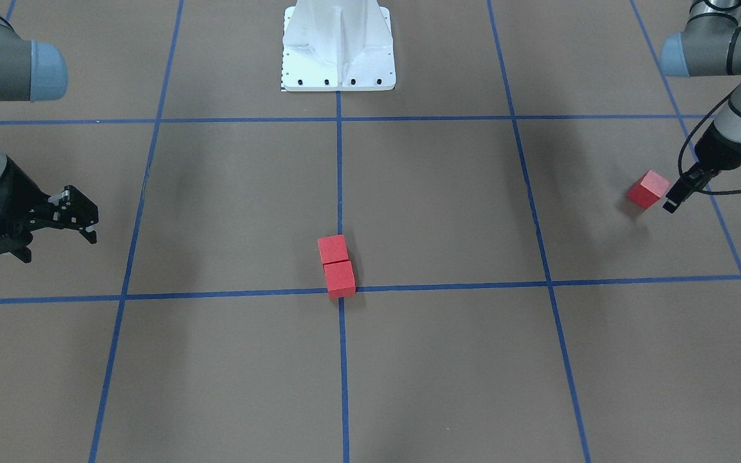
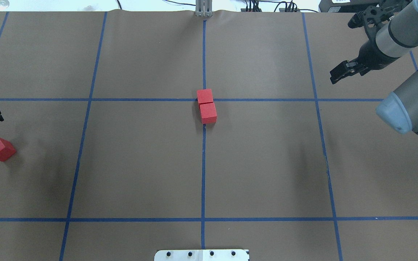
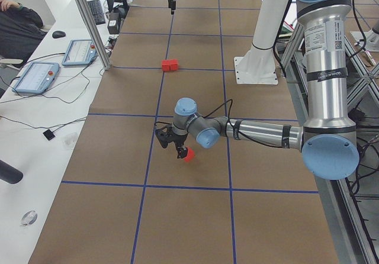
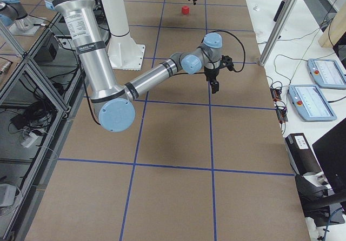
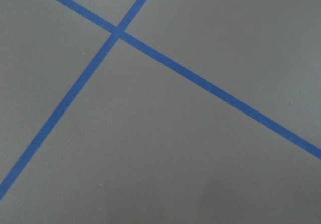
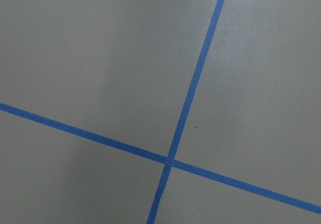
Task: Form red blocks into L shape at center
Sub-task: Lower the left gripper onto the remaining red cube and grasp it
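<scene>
Two red blocks [image 1: 333, 249] [image 1: 339, 278] touch in a straight line at the center crossing [image 1: 342, 290]; the overhead view shows them as well [image 2: 205, 96] [image 2: 208, 112]. The third red block [image 1: 648, 190] rests far out on my left side, also in the overhead view [image 2: 0, 148]. My left gripper [image 1: 714, 191] is open and hovers just beside this block, one finger [image 1: 674, 196] close to it, nothing between the jaws. My right gripper [image 1: 56, 245] is open and empty, far out on the other side [image 2: 341, 50]. Both wrist views show only brown paper and blue tape lines.
The white robot pedestal [image 1: 338, 51] stands at the table's robot-side edge, on the middle tape line. In the exterior left view, an operators' bench with tablets [image 3: 35, 74] runs down the left side of the picture, beside the table. Blue tape lines [image 2: 85, 99] divide the brown surface.
</scene>
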Controlling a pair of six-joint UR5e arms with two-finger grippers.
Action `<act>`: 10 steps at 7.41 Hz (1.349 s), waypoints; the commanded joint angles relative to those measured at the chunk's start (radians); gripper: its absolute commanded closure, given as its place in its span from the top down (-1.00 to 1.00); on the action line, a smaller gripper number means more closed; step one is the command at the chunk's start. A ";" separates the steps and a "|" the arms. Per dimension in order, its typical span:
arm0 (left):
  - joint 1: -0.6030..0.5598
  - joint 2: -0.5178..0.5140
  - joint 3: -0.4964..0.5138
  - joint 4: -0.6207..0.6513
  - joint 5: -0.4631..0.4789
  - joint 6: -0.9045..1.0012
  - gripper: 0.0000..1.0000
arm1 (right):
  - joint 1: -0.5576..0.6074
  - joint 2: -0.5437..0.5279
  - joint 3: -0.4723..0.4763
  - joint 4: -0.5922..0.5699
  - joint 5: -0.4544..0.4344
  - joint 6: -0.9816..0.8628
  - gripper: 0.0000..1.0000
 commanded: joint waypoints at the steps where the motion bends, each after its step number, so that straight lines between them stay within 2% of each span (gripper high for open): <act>1: 0.025 0.011 0.001 -0.003 0.016 -0.016 1.00 | 0.000 -0.002 -0.003 -0.001 -0.001 0.001 0.98; 10: 0.129 0.026 0.034 0.001 0.015 -0.042 1.00 | -0.001 0.001 0.000 -0.002 -0.003 0.001 0.98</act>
